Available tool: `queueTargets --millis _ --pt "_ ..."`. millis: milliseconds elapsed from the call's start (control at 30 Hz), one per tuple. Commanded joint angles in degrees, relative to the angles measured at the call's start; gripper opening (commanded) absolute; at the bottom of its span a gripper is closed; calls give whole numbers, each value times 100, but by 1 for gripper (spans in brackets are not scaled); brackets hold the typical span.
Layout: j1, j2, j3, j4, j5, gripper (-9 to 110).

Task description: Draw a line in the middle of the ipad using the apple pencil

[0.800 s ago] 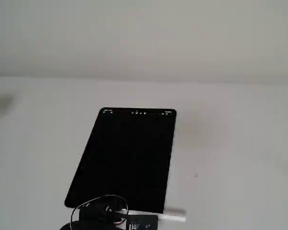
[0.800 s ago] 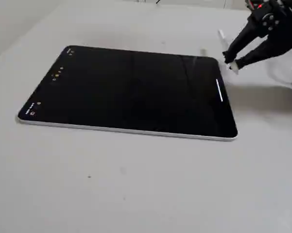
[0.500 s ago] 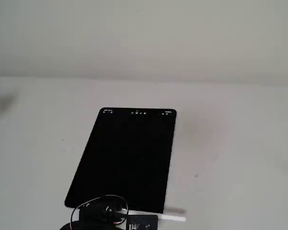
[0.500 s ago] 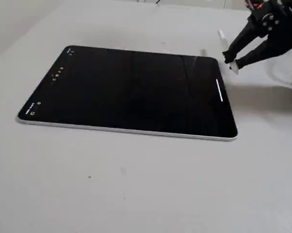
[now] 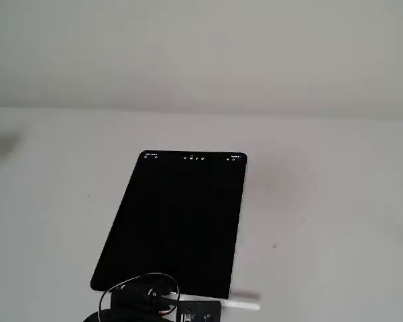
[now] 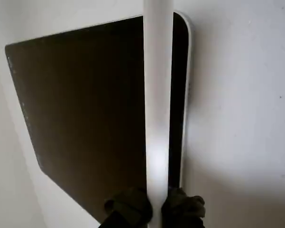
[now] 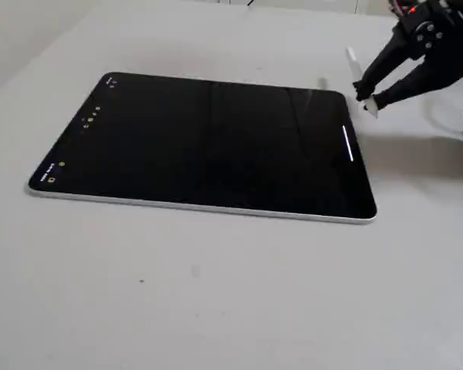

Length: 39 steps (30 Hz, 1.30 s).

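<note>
White and thin, the cylindrical apple pencil (image 7: 360, 82) sits pinched between the two fingers of the black gripper (image 7: 365, 97), which hangs just off the ipad's short edge opposite its icon row. The wrist view shows the pencil (image 6: 158, 104) clamped at its lower end by the dark fingertips (image 6: 129, 207), its shaft running up across the tablet's long side.

The ipad (image 7: 208, 142), a large flat tablet with a black screen and thin silver rim, lies flat on the table. A short white line (image 7: 347, 144) glows on the screen close to the gripper-side edge, not near the centre.

Over the last second the gripper has barely moved: the pencil dipped slightly toward the table beside the ipad, then rose a touch, and it stays clear of the glass. The white line, the ipad's own home bar, looks the same throughout. My reading is that nothing has been drawn yet, so the pencil likely needs carrying inward over the screen.

The table (image 5: 335, 201) is a plain pale grey matt surface, with a bare off-white wall (image 5: 201, 54) behind the ipad's icon end.
</note>
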Motion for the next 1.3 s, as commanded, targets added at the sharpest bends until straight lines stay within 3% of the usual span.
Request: queueTargets --millis 0,1200,1267 --pt "-26 88 -35 0 -9 0" --pt "-26 88 -26 -35 -18 0" --pt "-53 88 53 -387 -940 0"
